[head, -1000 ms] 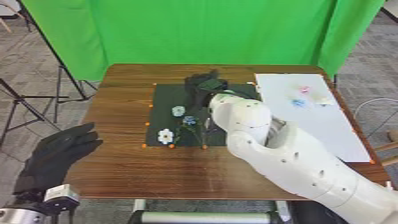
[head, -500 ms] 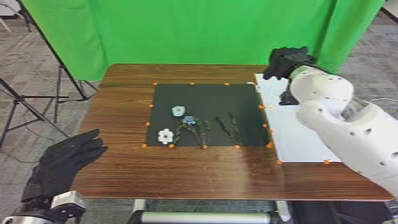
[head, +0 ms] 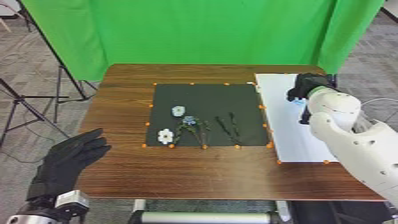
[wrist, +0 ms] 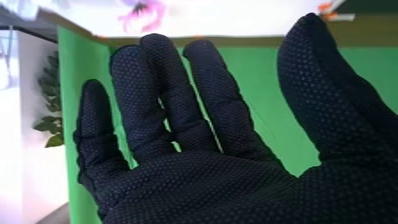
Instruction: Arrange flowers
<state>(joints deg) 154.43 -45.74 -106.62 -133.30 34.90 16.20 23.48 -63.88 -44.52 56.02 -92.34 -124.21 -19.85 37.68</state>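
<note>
In the head view my right hand is over the back right part of the white sheet; a light blue flower peeks out beside it. In the right wrist view that hand is open and empty, with a pink flower beyond its fingertips. On the black mat lie a pale flower, a blue flower, a white flower and green stems. My left hand is open at the table's left edge.
Orange markers line the edges of the mat and the sheet. The brown table stands before a green curtain. Black tripod legs stand on the floor at the left.
My right hand has swung from the back of the black mat over to the white sheet, then come nearer over it. My left hand has shifted slightly.
</note>
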